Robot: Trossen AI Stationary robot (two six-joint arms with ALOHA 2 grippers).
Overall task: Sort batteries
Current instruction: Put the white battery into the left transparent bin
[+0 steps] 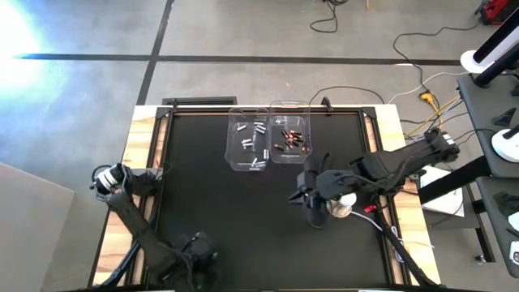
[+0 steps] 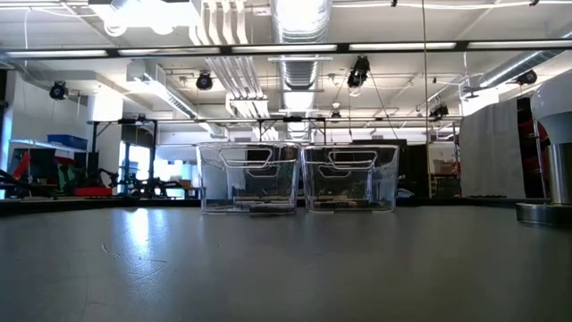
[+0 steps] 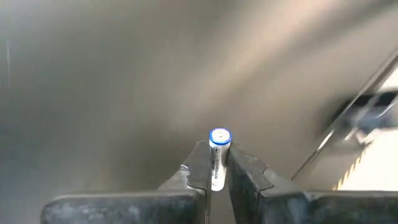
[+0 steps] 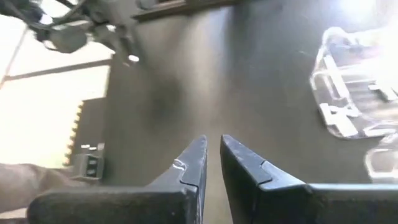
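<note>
Two clear plastic bins stand side by side at the table's far edge. The left bin (image 1: 247, 142) (image 2: 248, 179) holds several silvery-white batteries (image 1: 258, 128). The right bin (image 1: 290, 138) (image 2: 350, 179) holds several dark, copper-ended batteries (image 1: 290, 139). My left gripper (image 1: 199, 245) (image 3: 217, 168) is near the table's near edge, left of centre, shut on one silvery-white battery (image 3: 217, 158). My right gripper (image 1: 304, 196) (image 4: 211, 155) hovers right of centre, below the bins; its fingers stand a narrow gap apart with nothing between them. My left gripper pinches a silvery-white battery between its two fingertips (image 3: 198, 163). The fingers lie along the battery's body. Its blue-ringed end (image 3: 219, 137) sticks out past the tips. The battery is clear of the dark table surface seen beyond it.
A round white-topped metal disc (image 1: 340, 207) (image 2: 543, 213) and a small red clip (image 1: 371, 208) lie under the right arm near the table's right edge. The black mat (image 1: 219, 203) between the two arms is bare. Cables run off the far right corner.
</note>
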